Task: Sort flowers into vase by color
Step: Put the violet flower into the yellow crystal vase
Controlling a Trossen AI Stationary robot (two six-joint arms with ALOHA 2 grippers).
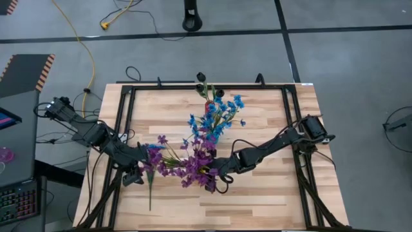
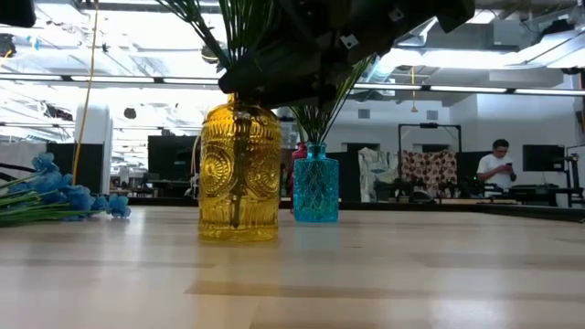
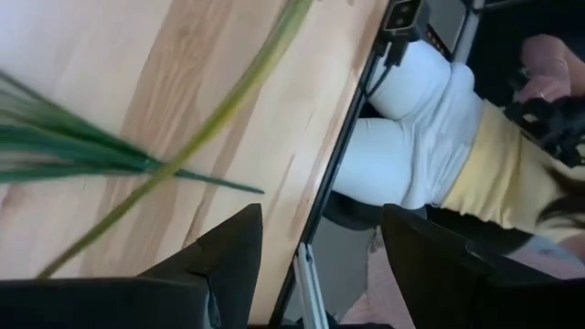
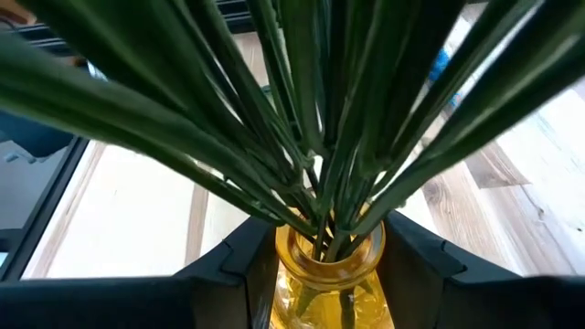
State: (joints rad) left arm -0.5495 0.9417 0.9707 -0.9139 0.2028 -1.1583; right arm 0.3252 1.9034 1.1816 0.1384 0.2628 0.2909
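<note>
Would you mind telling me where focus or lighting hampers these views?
Low view: ceiling lights backlight the yellow vase, leaving the arm above it in silhouette. Right wrist view: close green stems blur. Left wrist view: the person beyond the table is soft.

Purple flowers (image 1: 193, 164) between both tools; blue flowers (image 1: 219, 115) beyond

Table: light wooden butcher-block top (image 1: 270, 193), dark frame rails along its edges.
Centre: yellow glass vase (image 2: 239, 174); teal glass vase (image 2: 316, 184) behind.
Lower left: blue sprig (image 1: 151, 169), apparently lying flat.
</note>
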